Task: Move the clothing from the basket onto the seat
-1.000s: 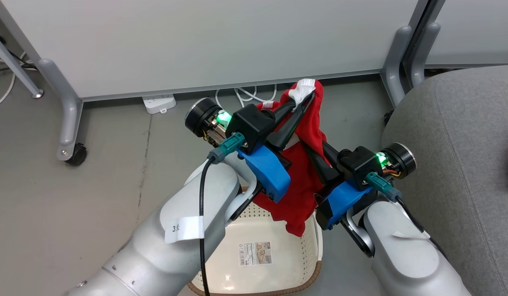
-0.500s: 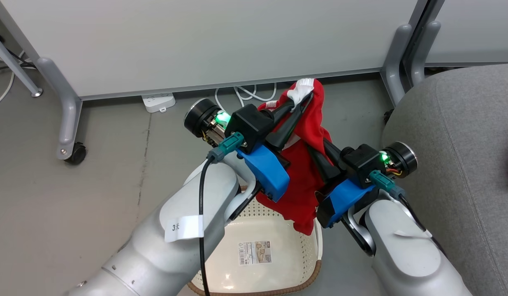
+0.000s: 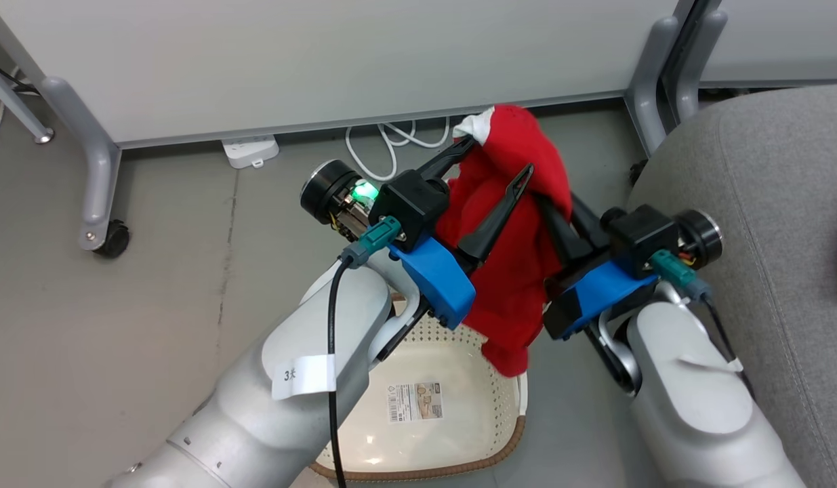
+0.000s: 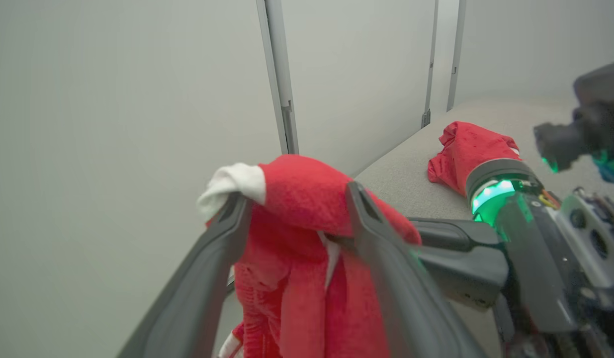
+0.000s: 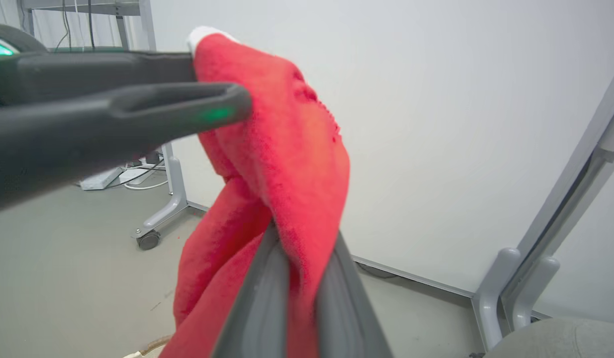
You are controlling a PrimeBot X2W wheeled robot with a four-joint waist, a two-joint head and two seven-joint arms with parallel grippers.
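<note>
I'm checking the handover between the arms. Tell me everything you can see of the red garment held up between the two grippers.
The red garment is soft, fleecy-looking fabric, bright red with white trim at its top end. It hangs bunched and folded in the air above the basket's far right corner, left of the seat. The right gripper is shut on a fold of it. The left gripper stands open, fingers either side of the top, one against the white trim. Its lower end dangles free.
</note>
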